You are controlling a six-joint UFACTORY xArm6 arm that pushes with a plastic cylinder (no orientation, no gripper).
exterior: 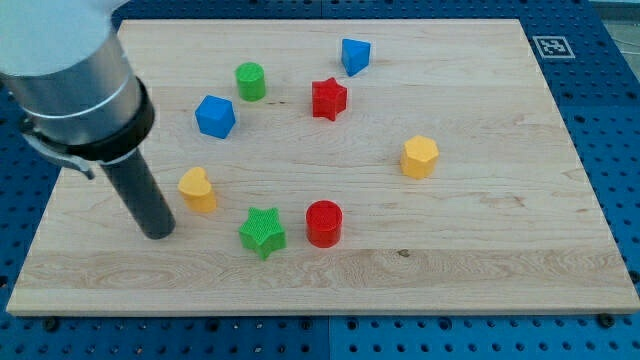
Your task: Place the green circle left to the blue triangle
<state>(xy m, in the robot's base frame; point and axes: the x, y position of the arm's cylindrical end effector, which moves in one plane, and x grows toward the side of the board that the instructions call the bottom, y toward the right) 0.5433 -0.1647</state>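
Observation:
The green circle (pixel 250 81) stands on the wooden board at the upper left of the middle. The blue triangle (pixel 354 55) lies near the view's top, to the right of the green circle, with the red star (pixel 328 98) between and below them. My tip (pixel 159 233) rests on the board at the lower left, far below the green circle and just left of the yellow heart-shaped block (pixel 198 188). It touches no block.
A blue hexagon-like block (pixel 215 116) sits below and left of the green circle. A green star (pixel 263 231) and a red circle (pixel 323 222) lie at the lower middle. A yellow hexagon (pixel 420 156) is at the right. The board's left edge (pixel 40 235) is near my tip.

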